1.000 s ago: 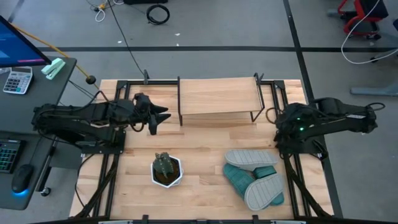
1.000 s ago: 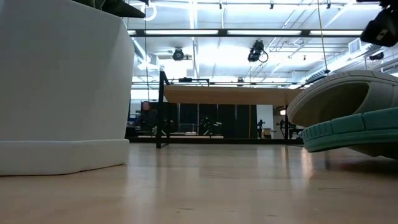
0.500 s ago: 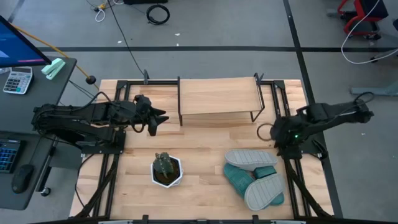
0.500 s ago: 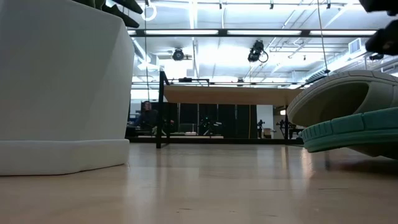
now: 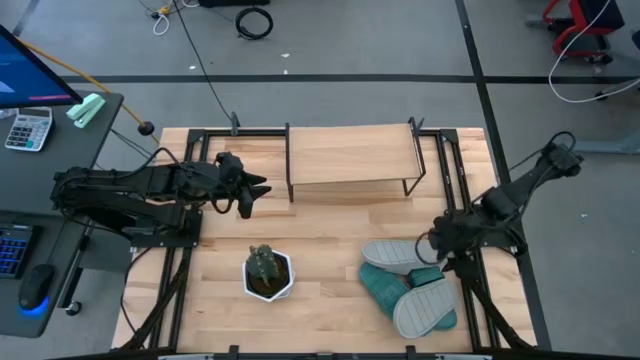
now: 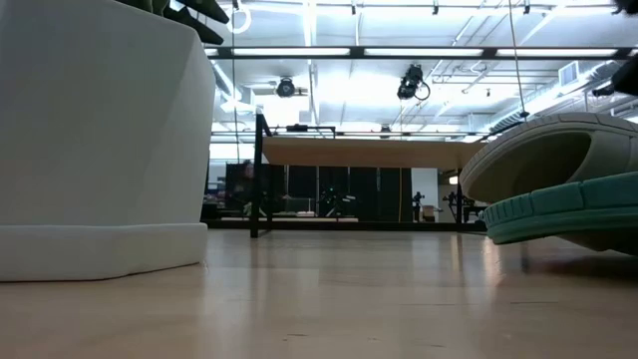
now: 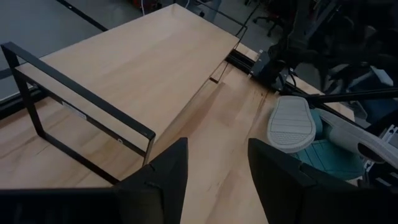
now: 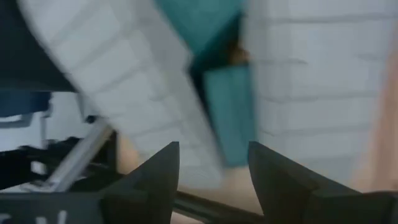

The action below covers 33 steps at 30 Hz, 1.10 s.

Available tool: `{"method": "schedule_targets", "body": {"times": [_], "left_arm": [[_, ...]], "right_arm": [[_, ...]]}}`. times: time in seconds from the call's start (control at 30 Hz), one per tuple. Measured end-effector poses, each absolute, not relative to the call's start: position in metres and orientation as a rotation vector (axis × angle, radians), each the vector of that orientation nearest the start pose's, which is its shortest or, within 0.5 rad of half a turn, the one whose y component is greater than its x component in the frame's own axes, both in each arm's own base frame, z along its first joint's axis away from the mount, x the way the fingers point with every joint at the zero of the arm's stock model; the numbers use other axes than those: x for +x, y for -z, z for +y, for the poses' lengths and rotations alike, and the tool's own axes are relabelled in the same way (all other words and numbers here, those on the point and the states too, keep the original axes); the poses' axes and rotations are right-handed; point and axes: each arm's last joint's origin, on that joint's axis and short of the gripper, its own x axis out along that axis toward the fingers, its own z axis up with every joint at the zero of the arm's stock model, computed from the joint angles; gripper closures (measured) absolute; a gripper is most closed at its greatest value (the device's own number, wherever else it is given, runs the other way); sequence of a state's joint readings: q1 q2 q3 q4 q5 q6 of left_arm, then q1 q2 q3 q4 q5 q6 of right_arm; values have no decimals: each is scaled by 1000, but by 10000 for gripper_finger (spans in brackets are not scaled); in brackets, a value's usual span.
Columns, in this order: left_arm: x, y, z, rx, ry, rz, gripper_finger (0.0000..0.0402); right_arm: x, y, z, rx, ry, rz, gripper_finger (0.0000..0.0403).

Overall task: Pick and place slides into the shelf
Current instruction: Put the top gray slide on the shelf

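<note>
The slides lie in a heap at the table's near right: a grey-white slide (image 5: 402, 255) on top at the far side, a teal slide (image 5: 385, 287) beneath it, and another grey-white slide (image 5: 425, 308) lying over a teal one (image 5: 447, 320). The shelf (image 5: 350, 155) stands at the far middle with its plank top bare. My right gripper (image 5: 437, 243) hovers open just above the heap's far right end, slanting down; its wrist view shows grey-white (image 8: 124, 81) and teal (image 8: 227, 112) foam close ahead. My left gripper (image 5: 255, 190) waits open left of the shelf.
A small plant in a white pot (image 5: 268, 275) stands near the table's near middle, left of the slides. Bare wood lies between the shelf's black legs (image 5: 289, 165) and the heap. Black frame rails (image 5: 470, 290) run along the table's right side.
My right gripper has swung from the table's far right toward the near edge, down to above the heap of slides, and has tipped further downward. The slides and the shelf have not moved.
</note>
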<state>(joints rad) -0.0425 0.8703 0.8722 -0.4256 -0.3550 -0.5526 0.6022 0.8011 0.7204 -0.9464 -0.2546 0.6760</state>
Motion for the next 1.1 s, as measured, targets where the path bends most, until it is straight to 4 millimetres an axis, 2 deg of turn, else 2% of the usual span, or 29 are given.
{"method": "schedule_targets", "body": {"times": [0.23,0.43,0.63,0.83,1.1], "left_arm": [[181,-327,2,-450,-413,321,229],[181,-327,2,-442,-412,322,230],[182,-327,2,-442,-412,322,228],[182,-327,2,-442,-411,322,227],[182,-327,2,-441,-411,322,228]], "right_arm": [[112,-258,118,368,-583,1111,201],[114,-246,134,288,-583,1167,199],[118,-239,140,375,-492,1234,199],[117,-238,136,325,-426,1197,199],[117,-239,134,339,-383,1178,208]]}}
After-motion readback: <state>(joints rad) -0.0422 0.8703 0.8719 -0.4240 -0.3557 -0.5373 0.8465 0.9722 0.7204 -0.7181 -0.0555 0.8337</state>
